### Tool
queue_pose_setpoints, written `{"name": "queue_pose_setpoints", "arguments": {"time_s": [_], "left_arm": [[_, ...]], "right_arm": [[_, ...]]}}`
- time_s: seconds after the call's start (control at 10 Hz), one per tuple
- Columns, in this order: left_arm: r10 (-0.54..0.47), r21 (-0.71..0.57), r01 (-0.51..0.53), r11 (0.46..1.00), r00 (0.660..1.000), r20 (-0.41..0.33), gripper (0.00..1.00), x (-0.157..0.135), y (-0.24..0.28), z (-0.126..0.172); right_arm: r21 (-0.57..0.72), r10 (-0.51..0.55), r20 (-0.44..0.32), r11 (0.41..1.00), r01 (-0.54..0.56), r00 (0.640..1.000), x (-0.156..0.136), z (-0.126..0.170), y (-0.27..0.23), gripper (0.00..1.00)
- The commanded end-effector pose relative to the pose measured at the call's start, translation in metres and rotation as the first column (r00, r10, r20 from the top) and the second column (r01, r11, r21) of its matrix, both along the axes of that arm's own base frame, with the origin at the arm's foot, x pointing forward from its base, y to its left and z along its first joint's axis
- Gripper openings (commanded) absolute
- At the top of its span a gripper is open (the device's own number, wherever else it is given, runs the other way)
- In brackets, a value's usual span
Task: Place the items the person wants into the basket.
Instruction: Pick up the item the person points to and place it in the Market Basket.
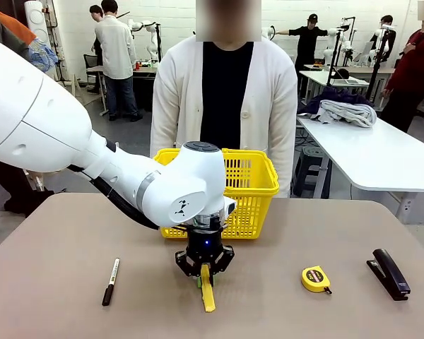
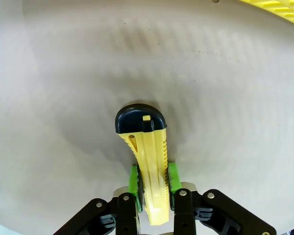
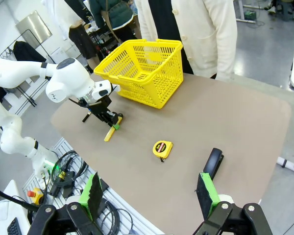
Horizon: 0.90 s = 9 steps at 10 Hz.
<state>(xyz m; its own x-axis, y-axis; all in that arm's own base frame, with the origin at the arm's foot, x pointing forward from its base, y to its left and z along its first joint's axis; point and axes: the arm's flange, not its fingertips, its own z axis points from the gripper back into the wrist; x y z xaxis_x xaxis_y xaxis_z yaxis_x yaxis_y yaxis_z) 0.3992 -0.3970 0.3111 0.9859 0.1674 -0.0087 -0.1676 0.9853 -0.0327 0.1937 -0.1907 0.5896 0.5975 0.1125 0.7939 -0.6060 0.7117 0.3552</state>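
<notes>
Left jaws clamp the yellow utility knife between green pads. The knife is down on the counter, just in front of the basket. Right jaws gape wide, nothing between them. The tape measure label is too small to read.

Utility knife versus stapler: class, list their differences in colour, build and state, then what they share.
The utility knife is yellow with a black end; the stapler is black. The utility knife is slim; the stapler bulkier. The left pincer grips the utility knife; the stapler lies untouched. Both rest on the table.
</notes>
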Motion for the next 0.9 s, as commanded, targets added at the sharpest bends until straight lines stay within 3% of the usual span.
{"name": "queue_pose_setpoints", "arguments": {"time_s": [0.0,0.2,0.3,0.5,0.6,0.8], "left_arm": [[0.03,-0.007,-0.03,1.0,1.0,0.002,0.0,-0.001,-0.004,-0.001],[0.026,-0.007,-0.026,1.0,1.0,0.003,0.0,-0.001,-0.003,0.0],[0.034,0.007,-0.034,0.999,0.999,-0.009,0.07,-0.002,-0.002,0.011],[0.017,-0.033,-0.015,0.999,0.999,0.051,0.07,-0.017,0.006,0.082],[0.005,-0.095,0.0,0.995,0.999,0.047,0.07,-0.024,0.011,0.118],[-0.037,-0.101,0.039,0.994,0.999,0.025,0.07,-0.038,0.015,0.186]], "right_arm": [[0.016,0.015,0.017,1.0,-0.015,1.0,0.002,-0.001,0.001,1.0],[0.016,0.015,0.017,1.0,-0.015,1.0,0.002,-0.001,0.001,1.0],[0.016,0.015,0.017,1.0,-0.015,1.0,0.002,-0.001,0.001,1.0],[0.016,0.015,0.017,1.0,-0.015,1.0,0.002,-0.001,0.001,1.0],[0.016,0.015,0.017,1.0,-0.015,1.0,0.002,-0.001,0.001,1.0],[0.016,0.015,0.017,1.0,-0.015,1.0,0.002,-0.001,0.001,1.0]]}}
